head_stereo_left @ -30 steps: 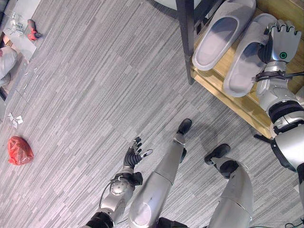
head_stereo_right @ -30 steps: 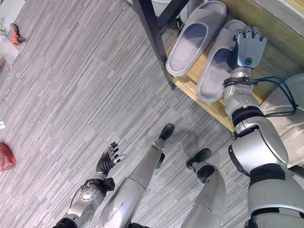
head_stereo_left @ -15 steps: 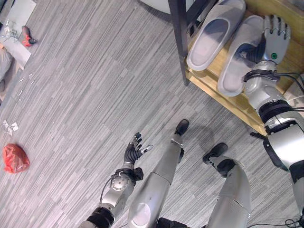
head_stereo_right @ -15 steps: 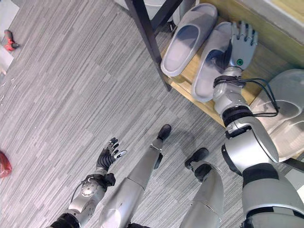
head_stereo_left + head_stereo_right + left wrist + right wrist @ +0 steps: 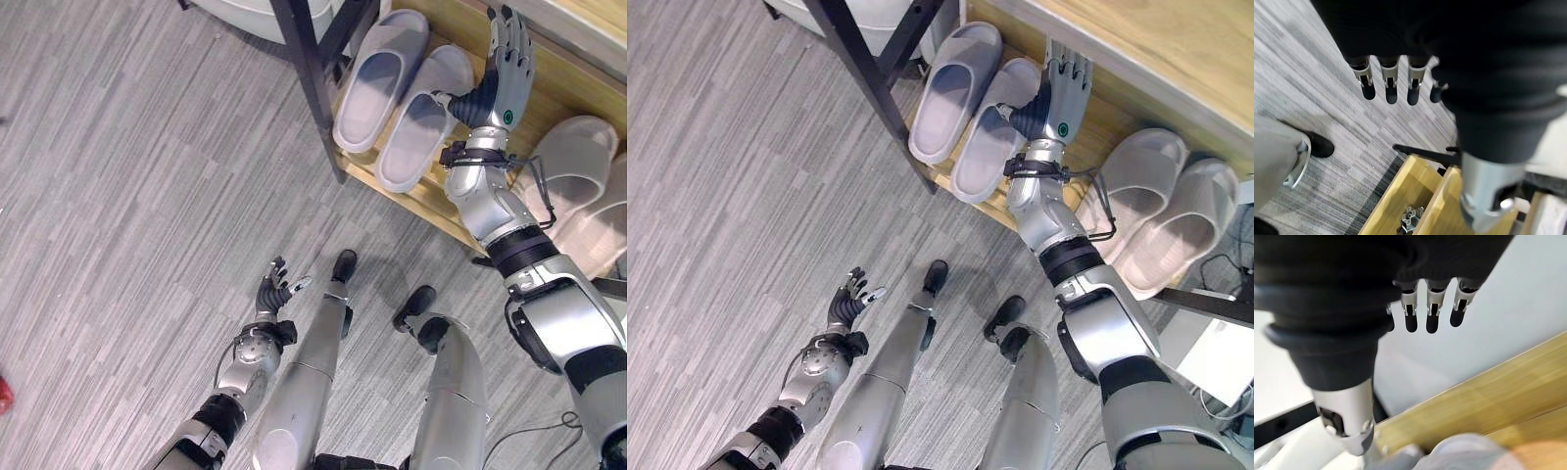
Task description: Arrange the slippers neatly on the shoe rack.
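On the shoe rack [image 5: 446,201], two grey slippers [image 5: 397,98] lie side by side; my right hand [image 5: 505,64] hovers just beside them, fingers straight, holding nothing. They look light, soft, bendy foam; I'd take one by its strap

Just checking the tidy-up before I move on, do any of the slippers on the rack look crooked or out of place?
Nothing stands out. The grey pair lies side by side on the wooden shoe rack, and the beige pair sits likewise to its right. The right hand is open beside the grey pair, holding nothing.
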